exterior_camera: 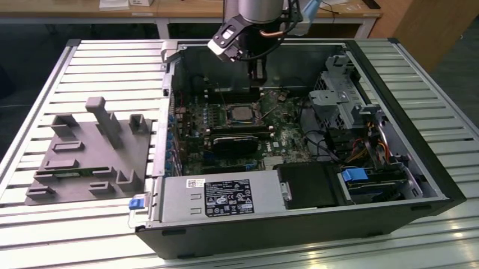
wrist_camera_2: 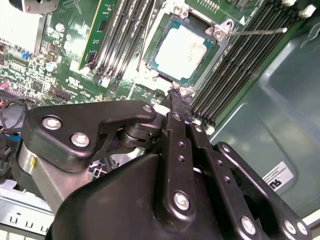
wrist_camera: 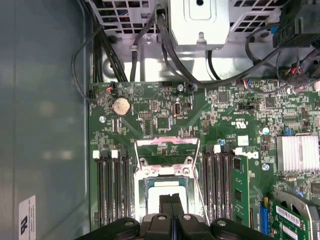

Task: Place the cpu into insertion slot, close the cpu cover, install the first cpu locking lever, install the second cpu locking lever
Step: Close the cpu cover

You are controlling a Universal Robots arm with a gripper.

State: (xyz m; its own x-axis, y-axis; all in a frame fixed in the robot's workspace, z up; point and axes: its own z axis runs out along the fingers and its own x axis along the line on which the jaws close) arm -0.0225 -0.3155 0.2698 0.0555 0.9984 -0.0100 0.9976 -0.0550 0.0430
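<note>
Hanging over 1 cpu (wrist_camera_2: 182,50) in 1 insertion slot (wrist_camera_2: 155,55), 1 gripper (wrist_camera_2: 176,95) pressed together.

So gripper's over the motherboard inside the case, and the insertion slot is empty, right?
No, not empty: the cpu lies in the insertion slot, silver top up, as the second wrist view shows. The gripper is over the motherboard inside the case, as you said.
</note>
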